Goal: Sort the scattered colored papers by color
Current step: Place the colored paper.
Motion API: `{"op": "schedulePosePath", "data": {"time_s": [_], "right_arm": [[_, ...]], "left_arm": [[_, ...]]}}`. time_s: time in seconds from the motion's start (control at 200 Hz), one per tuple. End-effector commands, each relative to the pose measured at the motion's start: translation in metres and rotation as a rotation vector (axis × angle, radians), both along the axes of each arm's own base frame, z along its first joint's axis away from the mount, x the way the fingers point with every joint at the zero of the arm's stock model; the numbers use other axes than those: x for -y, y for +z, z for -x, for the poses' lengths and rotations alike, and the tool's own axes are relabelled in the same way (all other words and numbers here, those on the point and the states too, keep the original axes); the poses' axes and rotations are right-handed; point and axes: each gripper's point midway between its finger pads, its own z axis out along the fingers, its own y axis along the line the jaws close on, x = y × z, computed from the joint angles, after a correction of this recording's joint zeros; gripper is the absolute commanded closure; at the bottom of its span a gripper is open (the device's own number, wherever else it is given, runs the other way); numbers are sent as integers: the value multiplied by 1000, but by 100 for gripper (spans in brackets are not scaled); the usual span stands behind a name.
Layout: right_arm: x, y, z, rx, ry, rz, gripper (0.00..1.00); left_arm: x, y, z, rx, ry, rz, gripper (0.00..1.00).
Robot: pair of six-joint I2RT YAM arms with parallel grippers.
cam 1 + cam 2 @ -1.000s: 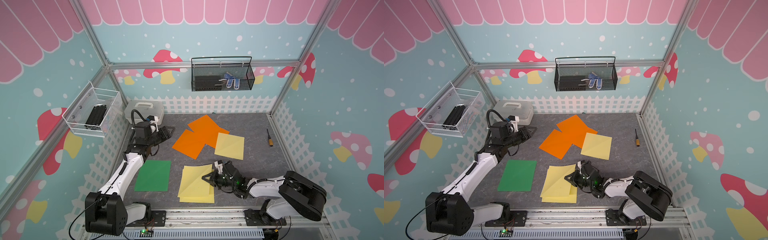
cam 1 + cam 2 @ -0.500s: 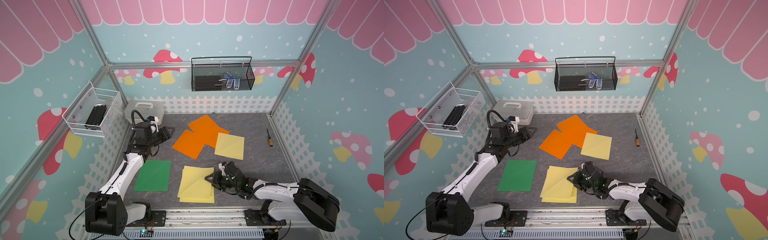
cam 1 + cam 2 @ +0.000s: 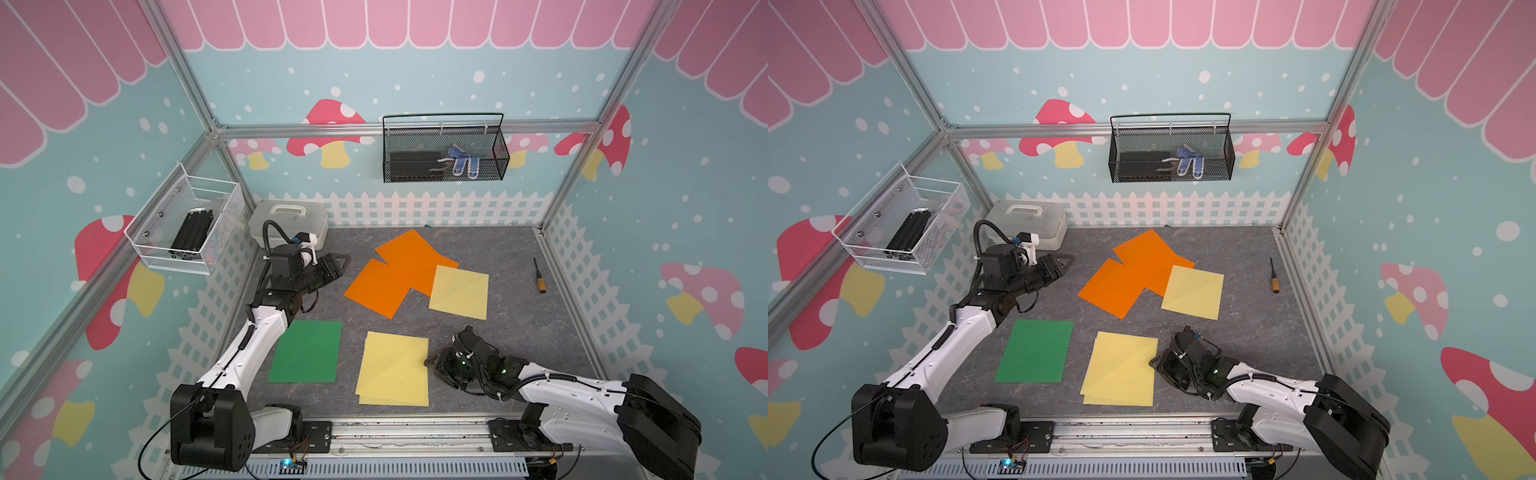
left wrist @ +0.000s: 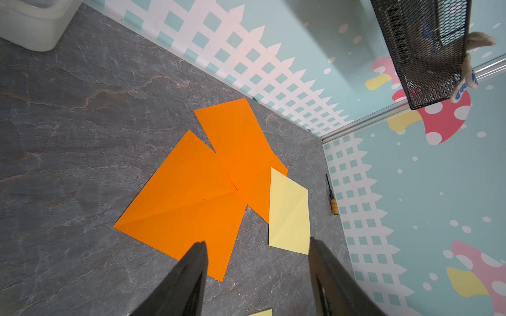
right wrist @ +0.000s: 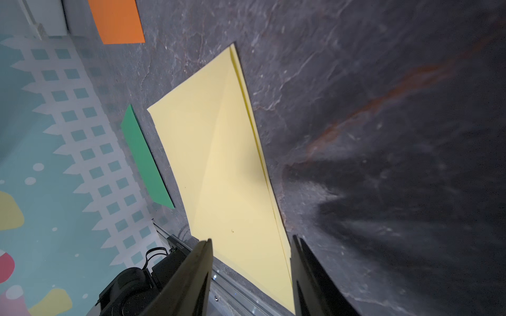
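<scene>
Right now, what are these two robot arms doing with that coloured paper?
They are sorting paper by colour. The right gripper stands open at the edge of a stack of pale yellow sheets, with a dark green sheet alongside. The left gripper hangs open near three overlapping bright orange sheets; a lone pale yellow sheet lies partly on them.

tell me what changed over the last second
The right gripper opened and let go of the top yellow sheet, whose lifted corner dropped flat onto the yellow stack, and backed off a little. The left gripper, orange sheets, green sheet and lone yellow sheet stayed put.
</scene>
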Motion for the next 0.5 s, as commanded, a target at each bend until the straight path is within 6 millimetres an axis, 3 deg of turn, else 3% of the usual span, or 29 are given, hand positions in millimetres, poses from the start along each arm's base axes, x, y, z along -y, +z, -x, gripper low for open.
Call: {"op": "schedulePosePath", "data": {"time_s": [0.0,0.165,0.285,0.37,0.495], "right_arm": [[23,8,-11,13,-67,75,51],[66,64,-49,150,-79,213,50],[99,109,-88,250,-94,290,49],[114,121,-117,258,-98,322,50],[134,114,-156,215,-98,332,50]], "left_arm": [[0,0,0,11,-17,2,38],[5,-5,-3,-5,-34,30,35],[19,-13,-6,-24,-68,46,35],[30,-19,-9,-40,-94,50,35],[62,-32,-13,-66,-177,38,35]]}}
